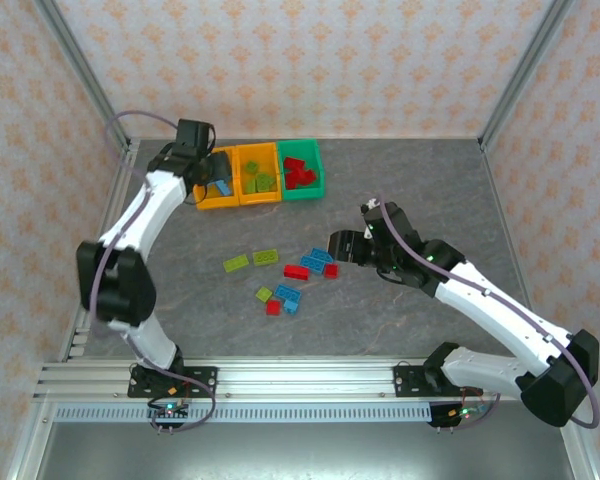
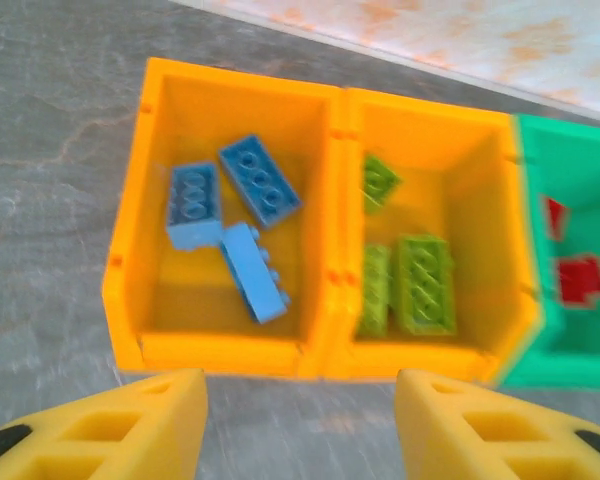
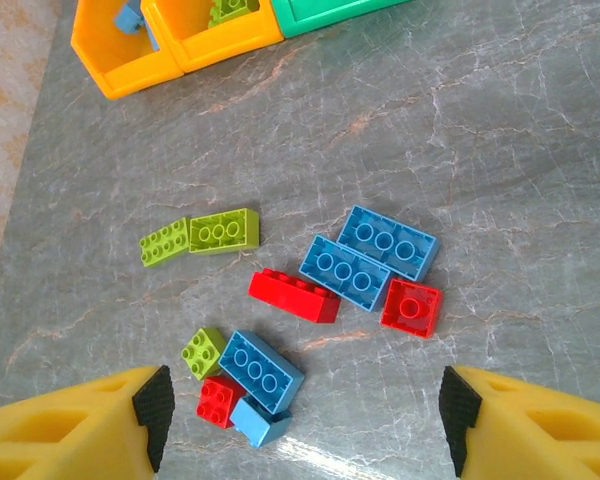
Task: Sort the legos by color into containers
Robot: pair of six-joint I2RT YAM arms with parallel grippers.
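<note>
Three bins stand in a row at the back. The left orange bin (image 2: 130,230) holds three blue legos (image 2: 260,180), the middle orange bin (image 2: 480,200) holds lime legos (image 2: 425,285), and the green bin (image 1: 302,192) holds red legos (image 1: 300,172). My left gripper (image 2: 300,430) hangs open and empty above the left orange bin. My right gripper (image 3: 305,425) is open and empty above the loose legos: two blue (image 3: 365,257), a long red (image 3: 293,295), a square red (image 3: 412,306), two lime (image 3: 220,230), and a small mixed cluster (image 3: 261,371).
The loose bricks lie mid-table (image 1: 280,275), between the two arms. Patterned walls and metal posts close in the grey tabletop (image 1: 420,190) on three sides. A rail (image 1: 280,380) carrying the arm bases runs along the near edge.
</note>
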